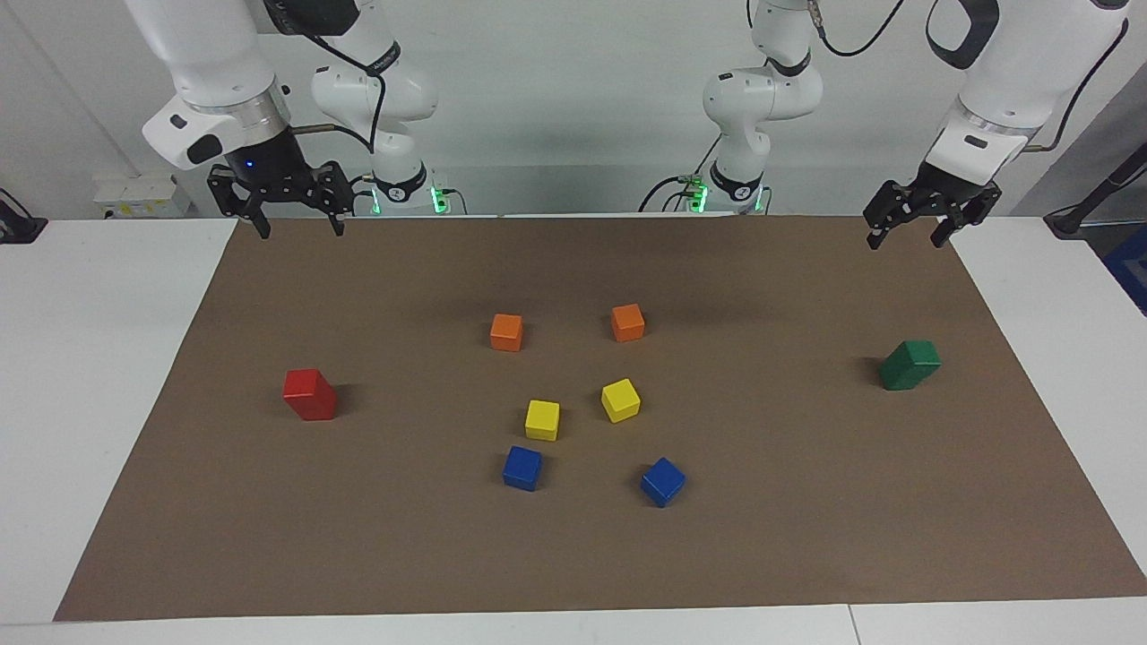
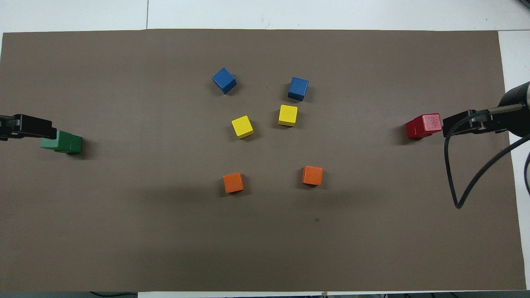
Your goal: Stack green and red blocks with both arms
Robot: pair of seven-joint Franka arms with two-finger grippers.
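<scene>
Under each red (image 1: 309,394) and green stack (image 1: 909,365), block seams blur.

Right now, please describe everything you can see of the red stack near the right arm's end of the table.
The red stack is two bright red matte cubes of one size, one on top of the other, so it looks like one tall block. It stands upright and slightly turned on the brown mat, alone, toward the right arm's end. The seam between the cubes is hard to see. Nothing touches it but the mat; the open right gripper hangs high above the mat's edge, well away from it.
</scene>
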